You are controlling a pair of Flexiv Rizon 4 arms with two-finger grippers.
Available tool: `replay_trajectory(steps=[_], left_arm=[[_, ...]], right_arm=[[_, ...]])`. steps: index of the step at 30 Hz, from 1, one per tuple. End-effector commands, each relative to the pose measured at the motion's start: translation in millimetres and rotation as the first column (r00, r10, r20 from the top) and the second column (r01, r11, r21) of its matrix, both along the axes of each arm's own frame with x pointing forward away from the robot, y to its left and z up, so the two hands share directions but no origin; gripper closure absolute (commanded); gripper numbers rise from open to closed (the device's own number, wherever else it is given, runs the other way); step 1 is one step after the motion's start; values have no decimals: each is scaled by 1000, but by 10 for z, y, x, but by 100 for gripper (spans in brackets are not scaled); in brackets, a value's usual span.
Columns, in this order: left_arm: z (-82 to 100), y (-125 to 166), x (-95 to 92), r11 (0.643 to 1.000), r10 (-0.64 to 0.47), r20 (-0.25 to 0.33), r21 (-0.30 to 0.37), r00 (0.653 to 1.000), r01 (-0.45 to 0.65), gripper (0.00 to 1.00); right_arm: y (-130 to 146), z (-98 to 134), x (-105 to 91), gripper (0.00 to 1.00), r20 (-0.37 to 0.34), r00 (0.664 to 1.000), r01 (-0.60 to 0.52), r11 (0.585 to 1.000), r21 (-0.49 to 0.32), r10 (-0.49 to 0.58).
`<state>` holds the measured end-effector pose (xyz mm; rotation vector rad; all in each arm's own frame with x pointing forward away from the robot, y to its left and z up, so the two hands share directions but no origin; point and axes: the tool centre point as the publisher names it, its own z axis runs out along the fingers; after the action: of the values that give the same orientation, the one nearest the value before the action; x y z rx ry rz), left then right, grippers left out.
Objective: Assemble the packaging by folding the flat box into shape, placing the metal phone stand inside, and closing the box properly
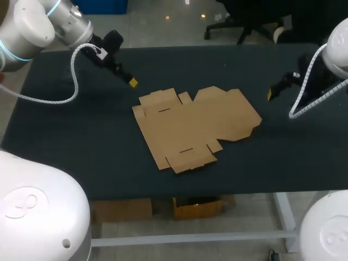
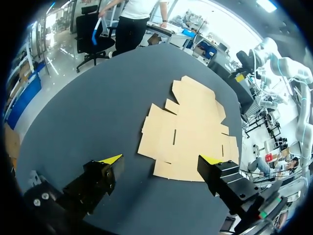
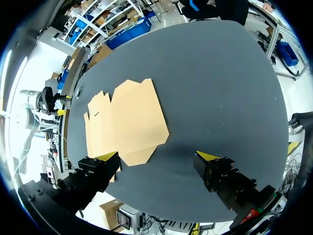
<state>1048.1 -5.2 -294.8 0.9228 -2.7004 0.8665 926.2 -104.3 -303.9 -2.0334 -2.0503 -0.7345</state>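
Even overhead light falls on our dark table (image 1: 81,141), which reads matte and near black from the head view, paler grey from both wrists. The flat box (image 1: 196,128) stands bright tan against it, casting a thin, soft shadow along its edge. Our left arm (image 1: 32,27) shows pale highlights on its white shell.

Dark, matte table (image 1: 109,136) with a long straight edge
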Motion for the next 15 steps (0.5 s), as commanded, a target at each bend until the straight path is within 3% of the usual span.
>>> replay_trajectory(steps=[1, 6, 15], left_arm=[[-12, -32, 27, 1000, -8, -6, 4, 1000, 8, 0], [-42, -115, 52, 1000, -30, -11, 7, 999, 30, 0], [-252, -258, 49, 994, -89, -74, 52, 993, 93, 0]], right_arm=[[-23, 18, -37, 0, 4, 1000, -1, 1000, 5, 1], [-23, 18, -37, 0, 4, 1000, -1, 1000, 5, 1], [-23, 18, -37, 0, 4, 1000, -1, 1000, 5, 1]])
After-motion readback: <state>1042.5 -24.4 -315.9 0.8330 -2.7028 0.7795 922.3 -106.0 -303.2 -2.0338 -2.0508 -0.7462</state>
